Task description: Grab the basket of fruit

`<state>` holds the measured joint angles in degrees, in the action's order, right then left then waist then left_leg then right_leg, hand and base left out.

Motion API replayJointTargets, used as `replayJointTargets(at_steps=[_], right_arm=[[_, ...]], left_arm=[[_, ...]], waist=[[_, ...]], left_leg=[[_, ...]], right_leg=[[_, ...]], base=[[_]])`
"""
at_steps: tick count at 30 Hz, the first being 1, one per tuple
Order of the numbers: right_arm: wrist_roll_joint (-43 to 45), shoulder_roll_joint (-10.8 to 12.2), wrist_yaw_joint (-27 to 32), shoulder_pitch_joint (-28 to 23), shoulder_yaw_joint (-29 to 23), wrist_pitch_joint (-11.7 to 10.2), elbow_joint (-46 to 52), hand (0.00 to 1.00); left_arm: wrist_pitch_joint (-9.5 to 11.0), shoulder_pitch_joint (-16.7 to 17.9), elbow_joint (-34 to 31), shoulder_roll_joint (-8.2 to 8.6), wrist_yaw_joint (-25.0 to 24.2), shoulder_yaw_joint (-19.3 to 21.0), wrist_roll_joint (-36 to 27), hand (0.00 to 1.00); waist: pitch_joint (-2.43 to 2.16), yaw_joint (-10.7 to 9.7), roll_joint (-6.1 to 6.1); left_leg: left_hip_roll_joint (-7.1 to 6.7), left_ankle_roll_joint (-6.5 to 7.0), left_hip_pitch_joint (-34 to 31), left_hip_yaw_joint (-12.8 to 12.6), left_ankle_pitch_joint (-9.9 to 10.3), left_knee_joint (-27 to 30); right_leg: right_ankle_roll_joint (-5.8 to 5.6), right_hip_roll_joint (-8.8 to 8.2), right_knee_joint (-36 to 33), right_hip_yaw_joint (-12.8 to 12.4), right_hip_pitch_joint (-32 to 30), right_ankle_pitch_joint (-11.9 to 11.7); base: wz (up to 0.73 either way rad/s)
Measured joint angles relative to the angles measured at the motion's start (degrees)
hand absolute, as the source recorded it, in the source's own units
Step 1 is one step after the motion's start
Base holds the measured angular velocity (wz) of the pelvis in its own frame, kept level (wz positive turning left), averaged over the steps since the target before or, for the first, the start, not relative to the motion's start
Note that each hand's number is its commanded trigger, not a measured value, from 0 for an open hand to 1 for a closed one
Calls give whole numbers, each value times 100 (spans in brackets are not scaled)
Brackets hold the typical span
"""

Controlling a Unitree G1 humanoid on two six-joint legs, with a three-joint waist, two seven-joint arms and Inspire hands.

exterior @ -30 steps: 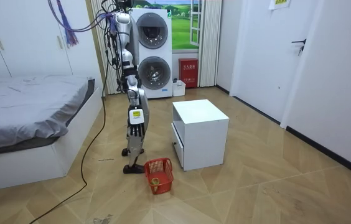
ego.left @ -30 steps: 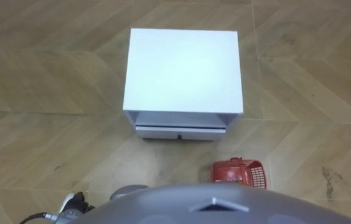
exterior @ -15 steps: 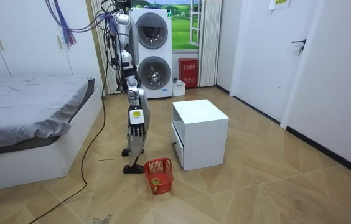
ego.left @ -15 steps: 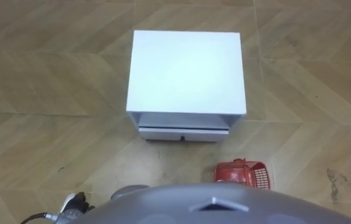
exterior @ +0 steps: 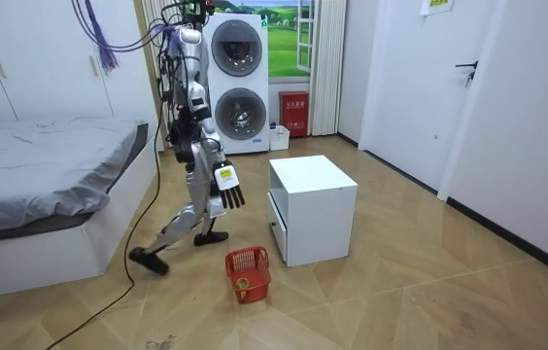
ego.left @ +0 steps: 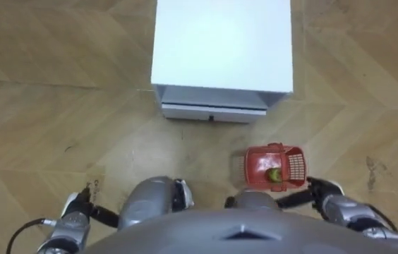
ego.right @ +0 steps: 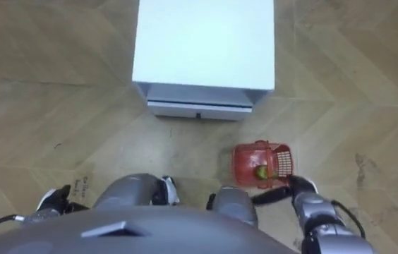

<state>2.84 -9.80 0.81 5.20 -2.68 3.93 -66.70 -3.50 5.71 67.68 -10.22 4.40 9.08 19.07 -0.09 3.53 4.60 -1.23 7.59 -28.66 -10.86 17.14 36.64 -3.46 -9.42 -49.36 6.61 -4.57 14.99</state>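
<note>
Fruit basket (ego.left: 292,166), red, upright on the wooden floor (ego.left: 44,106) at about 5 o'clock from the white cabinet (ego.left: 221,42) and just clear of its drawer front, with one green fruit (ego.left: 274,175) lying inside. The right hand (ego.left: 320,193) shows at 5 o'clock of the basket with its fingers (ego.left: 292,200) straight and slightly spread, holding nothing; the room view places it well above the basket, the robot about upright beside the cabinet with one leg set far back. The left hand (ego.left: 77,209) hangs at 8 o'clock, well apart from the basket, and I cannot tell how its fingers stand.
</note>
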Motion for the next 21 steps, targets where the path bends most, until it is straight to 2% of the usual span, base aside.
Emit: replayJointTargets(at_steps=[1, 3, 4, 5, 6, 7, 8, 9, 10, 11, 12, 13, 15, 16, 18, 19, 21], right_arm=[[-106, 0, 42, 111, 48, -68, -5, 0], [-319, 7, 247, 523, 91, -223, -106, 0], [-352, -3, 305, 601, 85, -271, -136, 0], [-460, -15, 438, 669, 88, -357, -197, 0], [-499, -11, 492, 684, 89, -382, -207, 0], [-590, -4, 590, 670, 133, -385, -228, 0], [-726, -4, 692, 578, 147, -378, -253, 0], [-827, -15, 802, 511, 138, -375, -260, 0], [-865, -32, 861, 488, 126, -376, -261, 0], [-914, -68, 953, 461, 74, -377, -272, 0], [-914, -82, 999, 459, 38, -377, -273, 0], [-906, -116, 1097, 459, -45, -383, -268, 0], [-909, -140, 1248, 462, -190, -448, -201, 0], [-919, -140, 1280, 463, -196, -471, -182, 0], [-972, -144, 1349, 455, -201, -555, -61, 0], [-1064, -159, 1380, 436, -209, -599, 35, 0], [-1237, -158, 1471, 434, -211, -639, 138, 0]], left_arm=[[14, -24, 19, -18, 57, -31, -112, 0], [4, -312, 93, -119, 247, -81, -391, 0], [0, -394, 104, -133, 298, -102, -404, 0], [7, -496, 109, -136, 404, -158, -518, 0], [9, -519, 90, -136, 435, -210, -593, 0], [4, -559, 101, -142, 483, -306, -739, 0], [41, -577, 228, -160, 564, -447, -877, 0], [99, -615, 397, -176, 653, -579, -1066, 0], [111, -622, 436, -175, 680, -627, -1123, 0], [153, -642, 487, -174, 743, -726, -1202, 0], [188, -659, 528, -174, 781, -763, -1226, 0], [241, -709, 609, -172, 853, -889, -1259, 0], [366, -734, 686, -162, 968, -1006, -1284, 0], [409, -733, 725, -164, 1029, -1057, -1302, 0], [488, -730, 792, -172, 1170, -1126, -1398, 0], [549, -730, 798, -173, 1231, -1175, -1464, 0], [657, -731, 797, -176, 1315, -1269, -1509, 0]], waist=[[16, 0, 1], [78, 6, 94], [95, -1, 104], [133, 3, 75], [143, 8, 63], [160, 11, 44], [171, 25, 38], [199, -7, 95], [194, -36, 109], [188, -152, 177], [203, -182, 196], [208, -230, 239], [208, -298, 257], [197, -311, 277], [192, -359, 382], [176, -500, 424], [175, -609, 429]], left_leg=[[3, 5, -186, 2, 3, 157], [-33, 35, -1089, 5, 37, 979], [-45, 42, -1338, 16, 56, 1255], [-38, 41, -1764, 79, 89, 1828], [-34, 24, -1944, 149, 105, 2075], [-60, -77, -2209, 335, 166, 2507], [-106, -199, -2390, 472, 323, 2862], [-178, -231, -2601, 518, 461, 3236], [-194, -223, -2728, 512, 521, 3442], [-278, -220, -2991, 511, 648, 3833], [-310, -190, -3117, 501, 692, 4027], [-349, -149, -3370, 474, 790, 4409], [-352, -63, -3718, 436, 1028, 5095], [-354, -43, -3773, 409, 1102, 5233], [-372, 54, -3851, 244, 1263, 5558], [-465, 117, -3911, 162, 1323, 5732], [-502, 158, -3975, 102, 1425, 5992]], right_leg=[[-17, -34, 102, 0, 117, -12], [-68, -221, 461, -58, 383, -19], [-184, -267, 460, -55, 377, 360], [-199, -265, 156, -5, 257, 1127], [-171, -271, -124, -22, 140, 1390], [-107, -270, -891, -46, -154, 1681], [-77, -312, -1723, -68, -453, 1792], [-55, -392, -2523, -135, -711, 1897], [-36, -439, -2872, -149, -829, 1959], [-71, -545, -3515, -147, -1027, 2050], [-62, -581, -3819, -143, -1114, 2066], [-57, -643, -4397, -191, -1309, 2070], [-49, -671, -5216, -281, -1494, 2086], [-50, -674, -5388, -343, -1521, 2087], [-66, -784, -5833, -507, -1544, 2098], [-60, -934, -6062, -494, -1511, 2101], [-47, -1027, -6317, -496, -1434, 2113]], base=[[11], [24], [34], [22], [14], [3], [11], [16], [31], [34], [44], [30], [16], [0], [7], [25], [19]])
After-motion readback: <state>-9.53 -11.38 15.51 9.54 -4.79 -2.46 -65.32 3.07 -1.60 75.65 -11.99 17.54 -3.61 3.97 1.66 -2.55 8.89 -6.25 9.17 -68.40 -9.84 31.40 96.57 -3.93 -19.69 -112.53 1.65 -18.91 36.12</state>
